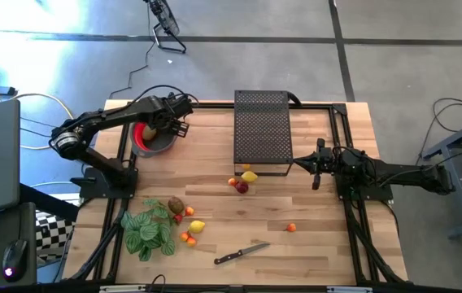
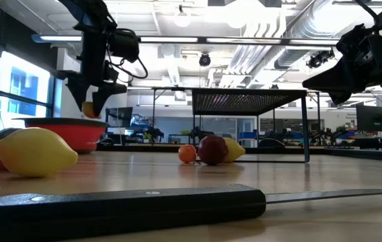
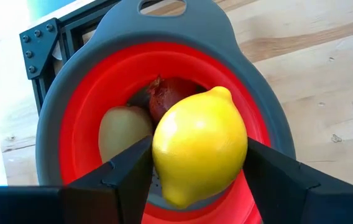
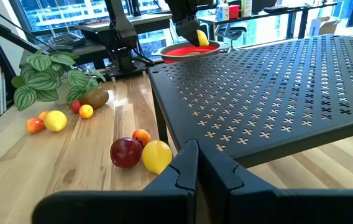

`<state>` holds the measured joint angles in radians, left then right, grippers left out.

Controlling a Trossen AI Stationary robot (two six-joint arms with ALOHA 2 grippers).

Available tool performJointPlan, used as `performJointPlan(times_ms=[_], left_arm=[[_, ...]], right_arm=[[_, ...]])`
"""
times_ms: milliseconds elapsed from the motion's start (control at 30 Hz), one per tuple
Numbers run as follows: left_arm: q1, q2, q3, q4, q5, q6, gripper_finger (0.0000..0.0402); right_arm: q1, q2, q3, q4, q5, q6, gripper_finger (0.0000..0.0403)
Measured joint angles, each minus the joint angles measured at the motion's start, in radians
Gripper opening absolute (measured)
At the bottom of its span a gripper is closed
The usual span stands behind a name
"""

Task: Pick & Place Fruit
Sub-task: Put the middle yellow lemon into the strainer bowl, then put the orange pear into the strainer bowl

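In the left wrist view my left gripper is shut on a yellow lemon above the red bowl with a grey rim. A dark red apple and a pale fruit lie in the bowl. In the high view the bowl stands at the table's far left. My right gripper is shut and holds nothing, beside the black perforated rack. A lemon, an apple and a small orange fruit lie before the rack. A kiwi, another lemon and tiny orange ones lie near the plant. My left gripper pinches the lemon's middle between its two fingers, one on each side. The fingers come from above, pointing down. The lemon is lifted clear and hangs over the bowl's hollow, as the low view shows.
A green striped plant lies at the near left. A black-handled knife lies near the front edge, and one tiny orange fruit sits alone right of centre. The rack stands on legs at the far middle.
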<state>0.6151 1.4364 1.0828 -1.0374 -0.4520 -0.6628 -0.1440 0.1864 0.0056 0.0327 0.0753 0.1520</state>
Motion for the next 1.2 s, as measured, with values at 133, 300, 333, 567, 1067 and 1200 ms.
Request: performJointPlan(times_ms=[133, 300, 333, 567, 1067, 1200], left_arm=[[0.0, 0.0, 0.0, -0.002, 0.004, 0.0, 0.0253], [0.0, 0.0, 0.0, -0.003, 0.02, 0.0, 0.0285], [0.0, 0.0, 0.0, -0.003, 0.02, 0.0, 0.0291], [0.0, 0.0, 0.001, -0.001, 0.02, 0.006, 0.0301], [-0.168, -0.021, 0.059, 0.183, 0.035, 0.261, 0.0143], [-0.243, -0.021, 0.069, 0.246, 0.096, 0.324, 0.0107]], right_arm=[[0.0, 0.0, 0.0, 0.0, 0.0, 0.0, 0.0002], [0.0, 0.0, 0.0, 0.0, 0.0, 0.0, 0.0002], [0.0, 0.0, 0.0, 0.0, 0.0, 0.0, 0.0002], [0.0, 0.0, 0.0, 0.0, 0.0, 0.0, 0.0002], [0.0, 0.0, 0.0, 0.001, -0.003, 0.0, 0.0002], [0.0, 0.0, 0.0, 0.001, -0.003, 0.0, 0.0002]])
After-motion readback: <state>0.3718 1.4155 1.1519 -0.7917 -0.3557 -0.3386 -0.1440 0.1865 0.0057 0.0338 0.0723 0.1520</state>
